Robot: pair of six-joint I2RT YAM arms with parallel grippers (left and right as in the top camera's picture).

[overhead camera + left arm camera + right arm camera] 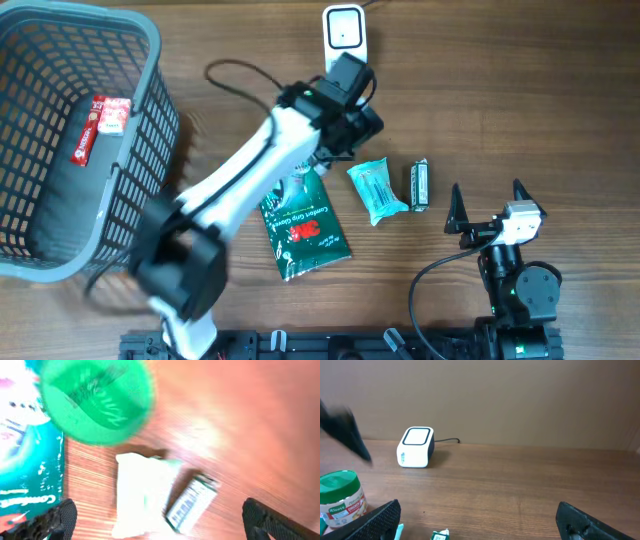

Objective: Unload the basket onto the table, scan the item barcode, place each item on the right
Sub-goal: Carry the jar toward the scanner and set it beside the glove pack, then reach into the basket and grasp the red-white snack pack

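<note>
The white barcode scanner (345,30) (416,447) stands at the table's far edge. Several items lie in front of it: a green-lidded jar (95,400) (340,497), a dark green 3M packet (305,225), a pale teal pouch (378,190) (142,495) and a small dark box (421,185) whose barcode side shows in the left wrist view (192,502). My left gripper (352,120) (162,527) hangs open near the jar, holding nothing; its view is blurred. My right gripper (487,205) (480,525) stands open and empty, right of the box.
A grey plastic basket (140,150) fills the left of the table, with a red packet (100,125) inside. The left arm's black cable (235,75) loops out beside it.
</note>
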